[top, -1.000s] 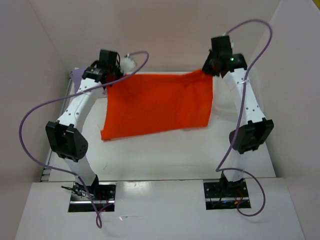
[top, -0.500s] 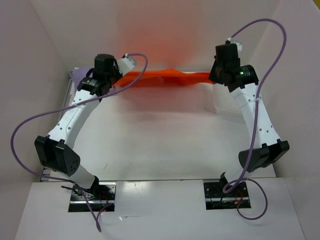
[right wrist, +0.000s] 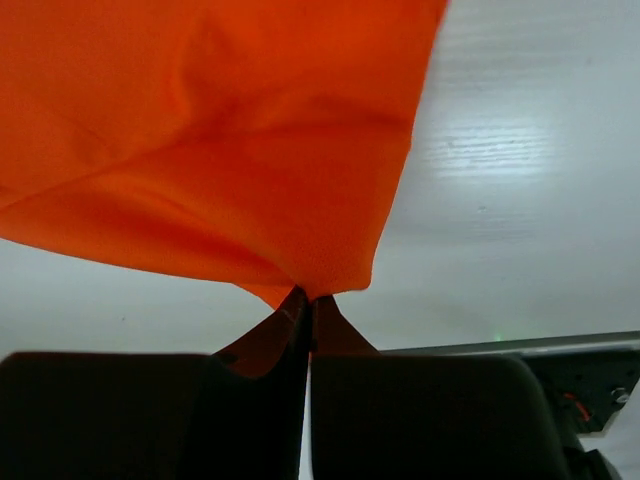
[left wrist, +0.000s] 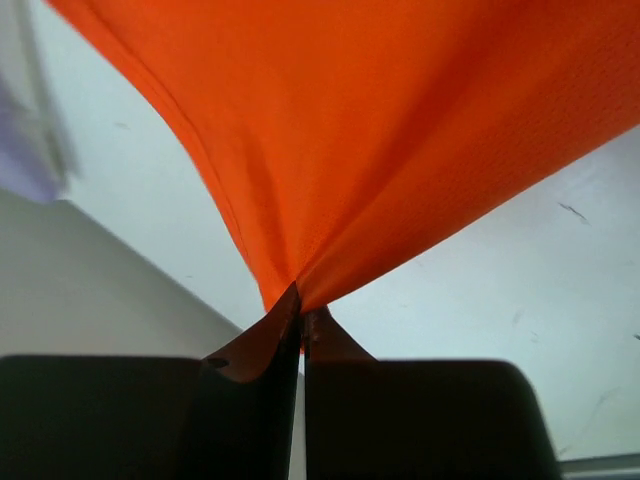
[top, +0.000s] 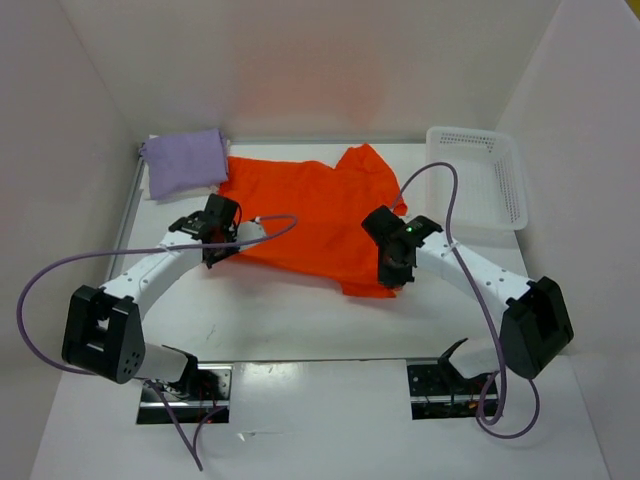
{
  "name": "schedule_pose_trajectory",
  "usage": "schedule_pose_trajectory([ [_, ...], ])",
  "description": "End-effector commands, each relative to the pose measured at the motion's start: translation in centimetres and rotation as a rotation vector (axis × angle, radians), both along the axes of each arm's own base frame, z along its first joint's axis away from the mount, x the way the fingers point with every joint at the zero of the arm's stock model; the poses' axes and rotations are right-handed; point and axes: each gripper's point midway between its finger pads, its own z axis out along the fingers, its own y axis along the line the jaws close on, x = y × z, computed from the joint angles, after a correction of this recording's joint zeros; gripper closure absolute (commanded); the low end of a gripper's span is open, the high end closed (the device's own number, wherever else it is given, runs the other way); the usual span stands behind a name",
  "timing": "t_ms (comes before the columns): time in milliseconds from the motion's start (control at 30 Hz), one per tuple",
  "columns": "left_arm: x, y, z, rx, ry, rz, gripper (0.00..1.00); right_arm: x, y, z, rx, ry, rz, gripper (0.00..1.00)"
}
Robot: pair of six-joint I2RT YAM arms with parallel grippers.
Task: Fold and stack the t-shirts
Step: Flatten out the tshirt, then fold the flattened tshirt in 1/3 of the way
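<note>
A white table (top: 300, 320), seen from above, is enclosed by pale walls (top: 330, 60) on three sides. An orange t-shirt (top: 310, 215) lies spread across the middle of the table, mostly flat. One sleeve points toward the back and the near hem is slightly rumpled.

Two white robot arms reach in from the near edge. The left arm (top: 150, 275) bends to the shirt's left near corner. The right arm (top: 475, 280) bends to its right near corner.

A white mesh basket (top: 480, 175) sits at the back right, apart from the shirt. A lilac t-shirt (top: 185, 160) lies folded at the back left corner, just beside the orange shirt's edge.

The left gripper (top: 218, 252) sits low over the table. In its wrist camera the dark fingers are pressed together at (left wrist: 302, 320), pinching a peak of orange fabric (left wrist: 380, 130) that fans out above them.

The right gripper (top: 392, 282) is also low. Its wrist view shows the fingers closed at (right wrist: 308, 300) on a corner of the shirt (right wrist: 200, 130), with bare white table beyond.
</note>
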Motion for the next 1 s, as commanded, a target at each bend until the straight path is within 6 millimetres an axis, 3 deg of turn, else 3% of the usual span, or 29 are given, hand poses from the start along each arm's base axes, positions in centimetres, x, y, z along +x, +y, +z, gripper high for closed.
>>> schedule_pose_trajectory([
  [0, -2.4, 0.4, -2.2, 0.016, 0.087, -0.031, 0.94, 0.9, 1.9, 0.2, 0.083, -0.041, -0.043, 1.0],
  [233, -4.7, 0.2, -5.0, 0.009, 0.196, -0.036, 0.92, 1.0, 2.2, -1.5, 0.055, 0.012, -0.009, 1.0],
  [333, -4.7, 0.0, -5.6, 0.005, 0.213, -0.039, 0.92, 1.9, 1.1, -2.1, 0.038, 0.023, -0.031, 1.0],
  [400, -2.7, -0.4, -4.9, 0.004, 0.164, -0.035, 0.92, 3.0, 0.3, -2.4, 0.041, 0.025, -0.054, 1.0],
  [467, -0.4, -1.1, -4.2, -0.013, 0.109, -0.036, 0.92, 5.4, -0.3, -1.8, 0.068, -0.018, -0.078, 1.0],
  [500, 0.6, -1.4, -4.7, -0.009, 0.121, -0.036, 0.9, 6.3, -0.5, -1.9, 0.052, -0.025, -0.081, 1.0],
  [533, 2.6, -1.9, -3.6, -0.018, 0.074, -0.025, 0.9, 6.9, -0.6, -2.0, 0.031, -0.033, -0.076, 1.0],
  [567, 3.2, -1.9, -4.5, -0.001, 0.1, -0.02, 0.9, 8.5, -0.7, -1.4, 0.02, -0.063, -0.066, 1.0],
  [667, 5.5, -1.9, -5.5, 0.047, 0.107, -0.023, 0.9, 10.9, -0.8, -2.9, -0.017, -0.029, -0.036, 1.0],
  [767, 7.1, -1.7, -6.0, 0.089, 0.098, -0.024, 0.9, 12.6, -1.2, -4.0, -0.039, -0.014, -0.043, 1.0],
  [867, 8.3, -1.5, -5.5, 0.116, 0.056, -0.031, 0.9, 14.0, -1.7, -3.7, -0.033, -0.036, -0.061, 1.0],
  [967, 8.3, -0.8, -6.2, 0.171, 0.077, -0.034, 0.88, 15.0, -2.8, -3.9, -0.038, -0.033, -0.087, 1.0],
])
